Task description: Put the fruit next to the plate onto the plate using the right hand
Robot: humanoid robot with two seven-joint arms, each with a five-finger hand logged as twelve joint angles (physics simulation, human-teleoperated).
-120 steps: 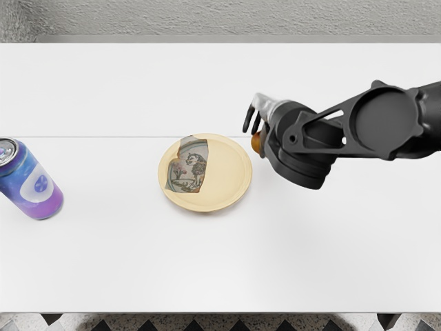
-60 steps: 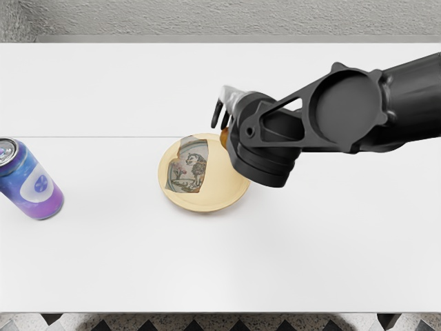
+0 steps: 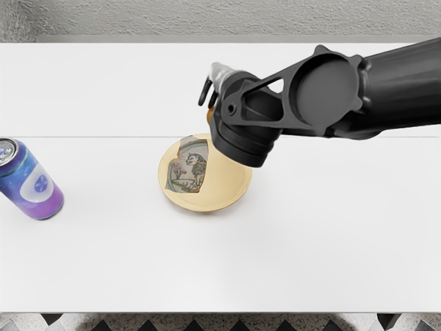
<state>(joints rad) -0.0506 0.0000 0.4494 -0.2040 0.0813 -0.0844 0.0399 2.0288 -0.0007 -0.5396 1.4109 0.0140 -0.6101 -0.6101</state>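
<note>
The right hand (image 3: 218, 85) hangs above the far rim of the round pale-yellow plate (image 3: 231, 181). Its black arm reaches in from the plate's right side, and the bulky dark wrist covers the plate's far right edge. The dark fingers (image 3: 205, 91) are curled downward and drawn in close together. They are closed about the small orange fruit (image 3: 209, 116), of which only a thin sliver shows at the wrist's left edge, just above the plate's far rim. The rest of the fruit is hidden behind the wrist and palm, so how the fingers sit on it cannot be made out. The fruit is held in the air over the plate's far edge and is not resting on the plate.

The plate lies flat on the white table (image 3: 317, 241) and carries a torn-looking printed picture with a tree and an animal on its left half. Well to the left of the plate, a purple-and-blue drinks can (image 3: 27, 183) with a silver top stands tilted near the table's left edge, apart from everything else.
</note>
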